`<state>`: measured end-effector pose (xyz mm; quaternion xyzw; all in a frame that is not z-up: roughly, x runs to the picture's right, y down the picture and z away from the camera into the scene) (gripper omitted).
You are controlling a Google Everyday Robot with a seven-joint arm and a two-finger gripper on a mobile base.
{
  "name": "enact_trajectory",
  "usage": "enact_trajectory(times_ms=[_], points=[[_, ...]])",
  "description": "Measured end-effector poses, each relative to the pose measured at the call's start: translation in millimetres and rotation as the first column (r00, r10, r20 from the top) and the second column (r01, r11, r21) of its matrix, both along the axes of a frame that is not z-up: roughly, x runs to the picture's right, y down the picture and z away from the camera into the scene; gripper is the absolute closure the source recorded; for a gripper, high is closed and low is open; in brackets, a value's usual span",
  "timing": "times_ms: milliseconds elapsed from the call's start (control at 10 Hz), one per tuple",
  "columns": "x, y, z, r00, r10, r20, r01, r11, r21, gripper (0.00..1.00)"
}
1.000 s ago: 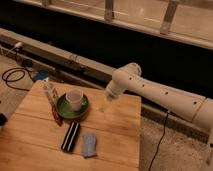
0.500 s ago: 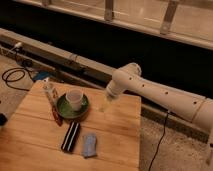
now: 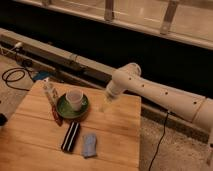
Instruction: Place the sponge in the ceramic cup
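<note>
The light-blue sponge (image 3: pixel 89 144) lies flat on the wooden table (image 3: pixel 30 125), near its front right part. The white ceramic cup (image 3: pixel 74 98) stands upright on a dark green saucer (image 3: pixel 72 108) toward the back of the table. My gripper (image 3: pixel 105 105) hangs from the white arm (image 3: pixel 160 95) above the table's back right area, to the right of the cup and well behind the sponge. It holds nothing that I can make out.
A black-and-white striped bar (image 3: pixel 70 136) lies left of the sponge. A red-handled tool (image 3: pixel 54 111) and a pale bottle (image 3: pixel 49 91) lie left of the saucer. Cables (image 3: pixel 12 77) sit on the floor at left, and a dark wall with a pipe runs behind.
</note>
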<state>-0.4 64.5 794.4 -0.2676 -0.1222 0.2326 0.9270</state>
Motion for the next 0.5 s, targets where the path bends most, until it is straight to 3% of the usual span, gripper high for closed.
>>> enact_trajectory(times_ms=[200,500], points=[[-1.0,18.7,-10.2,1.0,0.001,-0.005,-0.001,0.9999,0.01,0.2],[-14.4,64.0,-36.4,0.999,-0.035,-0.015,0.035,0.9993,0.013,0.2]])
